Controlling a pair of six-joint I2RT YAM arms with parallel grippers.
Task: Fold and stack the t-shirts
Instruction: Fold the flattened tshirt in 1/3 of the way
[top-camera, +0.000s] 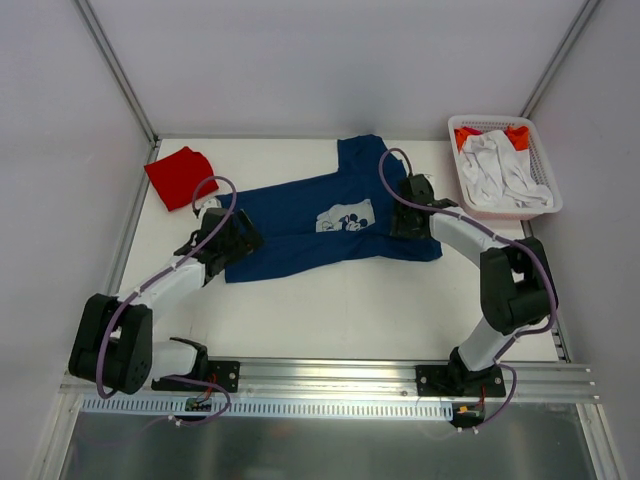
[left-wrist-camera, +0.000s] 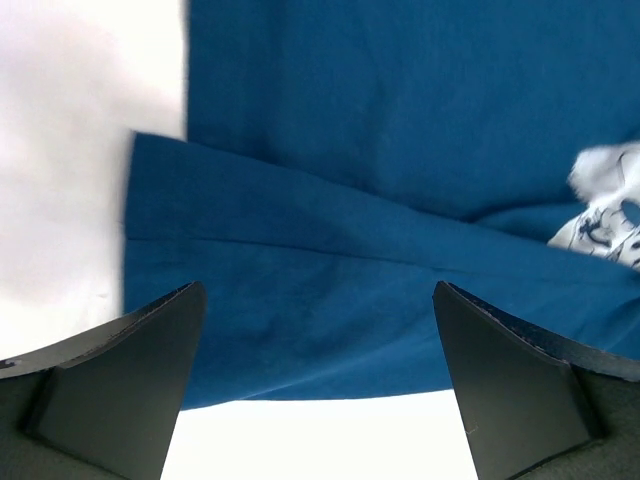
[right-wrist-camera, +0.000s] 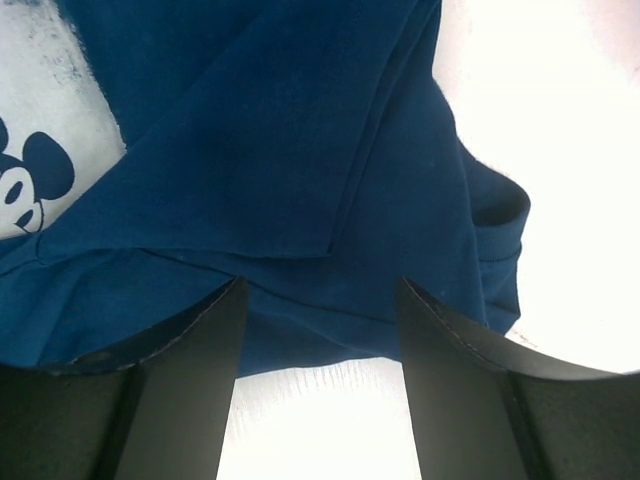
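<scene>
Left claw (top-camera: 228, 238): released, jaws fully spread, nothing between them; it hovers over the left end of the navy t-shirt (top-camera: 310, 225). Right claw (top-camera: 410, 215): jaws apart over the shirt's right end, no cloth pinched as far as the wrist view shows. The navy t-shirt lies mid-table (top-camera: 350, 310), print up, one sleeve pointing to the far side, some layers overlapping; its fold appears begun but not compact. The red t-shirt (top-camera: 180, 177) sits as a small folded bundle at the far-left corner, apart from the navy one; stacking is not yet done. The basket (top-camera: 487, 119) at far right holds white cloth (top-camera: 500, 170).
</scene>
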